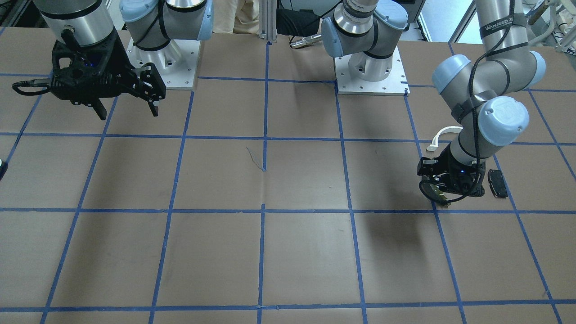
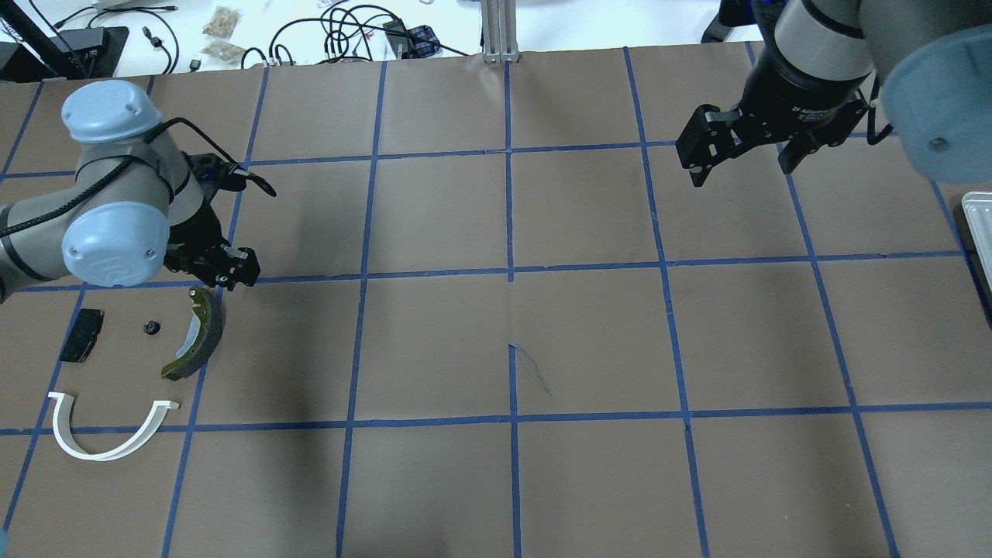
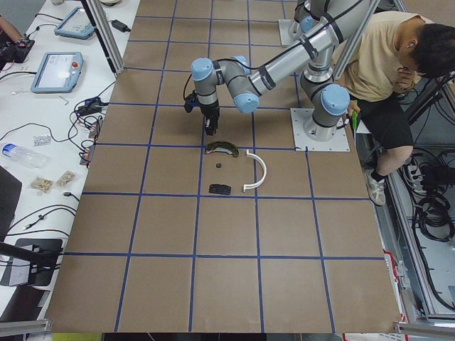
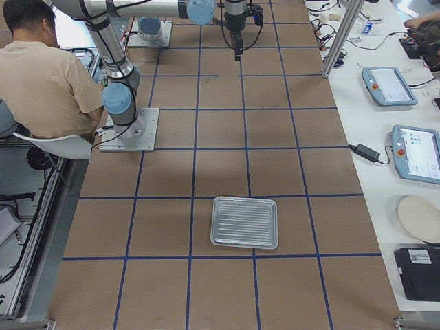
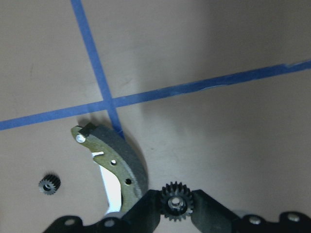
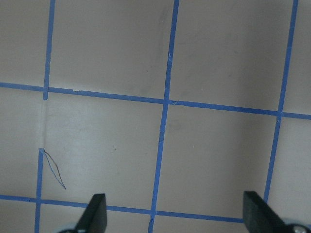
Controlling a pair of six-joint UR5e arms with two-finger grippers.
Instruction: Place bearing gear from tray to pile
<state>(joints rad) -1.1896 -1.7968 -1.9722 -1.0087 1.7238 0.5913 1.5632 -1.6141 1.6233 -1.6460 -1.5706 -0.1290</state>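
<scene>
My left gripper (image 2: 225, 271) is shut on a small black bearing gear (image 5: 176, 208), held low over the table just beyond the top end of the dark brake shoe with the olive rim (image 2: 194, 333). The pile lies beside it. It consists of the brake shoe, a white arch bracket (image 2: 108, 430), a small black pad (image 2: 81, 335) and another small black gear (image 2: 150, 327) resting on the table. My right gripper (image 2: 740, 151) is open and empty, high over the far right of the table. The metal tray (image 4: 245, 222) looks empty.
The tray's corner shows at the right edge of the overhead view (image 2: 978, 225). The brown table (image 2: 511, 341) carries a grid of blue tape. A seated person (image 3: 387, 64) is behind the robot bases. Tablets and cables lie on the side benches.
</scene>
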